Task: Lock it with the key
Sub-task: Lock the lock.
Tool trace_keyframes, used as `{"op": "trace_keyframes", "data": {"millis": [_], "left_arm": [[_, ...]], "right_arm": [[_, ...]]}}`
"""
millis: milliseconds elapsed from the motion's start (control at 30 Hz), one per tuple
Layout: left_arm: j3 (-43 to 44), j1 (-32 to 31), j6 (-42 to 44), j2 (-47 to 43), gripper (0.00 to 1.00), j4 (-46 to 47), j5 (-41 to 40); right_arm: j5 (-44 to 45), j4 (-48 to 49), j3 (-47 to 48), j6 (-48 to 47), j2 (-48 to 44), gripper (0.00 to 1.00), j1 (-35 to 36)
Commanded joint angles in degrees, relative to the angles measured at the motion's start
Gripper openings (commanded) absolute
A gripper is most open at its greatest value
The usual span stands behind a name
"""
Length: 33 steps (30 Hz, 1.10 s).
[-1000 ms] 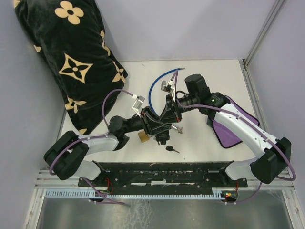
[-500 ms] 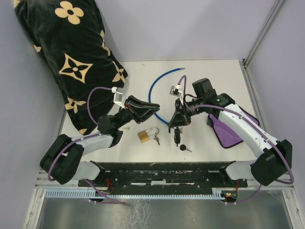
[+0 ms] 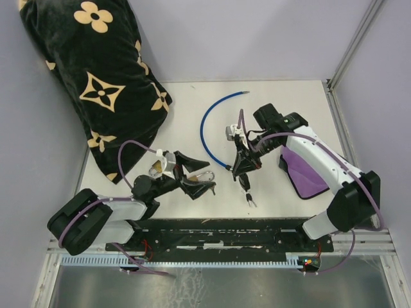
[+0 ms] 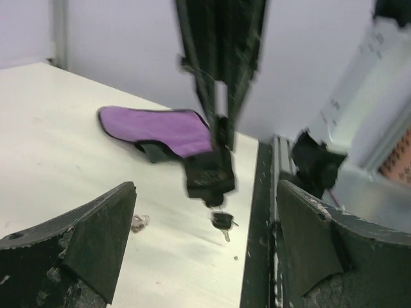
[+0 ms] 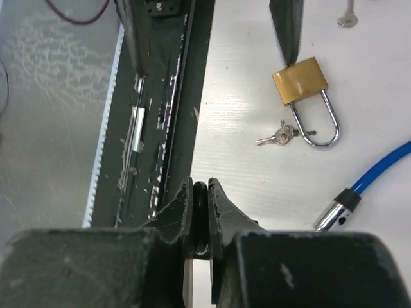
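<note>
A brass padlock (image 5: 300, 80) with a steel shackle lies flat on the white table; in the top view its shackle (image 3: 204, 176) and part of its body show. My left gripper (image 3: 210, 174) is open wide and high above it, with nothing between its fingers (image 4: 96, 244). One fingertip (image 5: 286, 32) is above the lock's body. My right gripper (image 3: 243, 181) points down at the table, shut on the black head of the key (image 5: 200, 221). A second black-headed key (image 4: 222, 221) sits just under its tip (image 3: 248, 196). I cannot tell if that key hangs or rests.
Two small silver keys (image 5: 280, 135) lie by the shackle. A blue cable (image 3: 209, 122) curves behind, its metal end (image 5: 335, 213) near my right gripper. A purple cloth (image 3: 307, 176) lies right, a black patterned cushion (image 3: 96, 77) back left, and the black base rail (image 3: 225, 230) runs along the near edge.
The two grippers parted from the middle. The padlock now lies on the table, and my left gripper has come down a little, still high above it, and opened wide. The right gripper stayed shut on the key.
</note>
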Motion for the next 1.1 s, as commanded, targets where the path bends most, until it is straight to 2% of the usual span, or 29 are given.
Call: {"op": "trace_keyframes", "data": {"millis": [0,67,167,333,500,633,833,1000,1067], "left_arm": [[-0.2,-7.9,24.9,1.3,0.96,-3.9,0.1],[0.4,-10.4,30.8,3.4,0.96,-5.7,-0.1],[2.1,-11.8,33.6,9.3,0.96,-1.2,-0.4],[4.6,-11.8,34.5,21.4,0.96,12.5,-3.7],[9.2,-12.2,35.7,27.1,0.95,13.3,-4.4],[11.6,-12.2,33.9,27.9,0.93,13.3,1.5],[14.4,-12.2,27.1,30.1,0.70,13.3,9.4],[16.1,-12.9,24.1,30.7,0.64,13.3,12.1],[16.6,-12.9,23.3,30.5,0.58,13.3,12.6]], "right_arm": [[-3.8,-28.9,12.3,-39.9,6.3,0.02,1.0],[-3.2,-38.9,13.8,-55.7,8.0,0.02,1.0],[-2.9,-40.5,12.1,-65.3,6.7,0.03,1.6],[-0.7,-34.8,11.3,-63.5,5.2,0.03,5.0],[-1.1,-34.3,10.6,-63.4,6.0,0.03,7.9],[-1.4,-33.6,10.0,-63.5,6.4,0.03,8.5],[-2.0,-33.4,10.3,-63.9,7.7,0.03,8.5],[-1.7,-33.9,10.1,-64.5,8.3,0.03,8.5],[-1.2,-33.8,9.9,-64.4,8.2,0.03,8.4]]}}
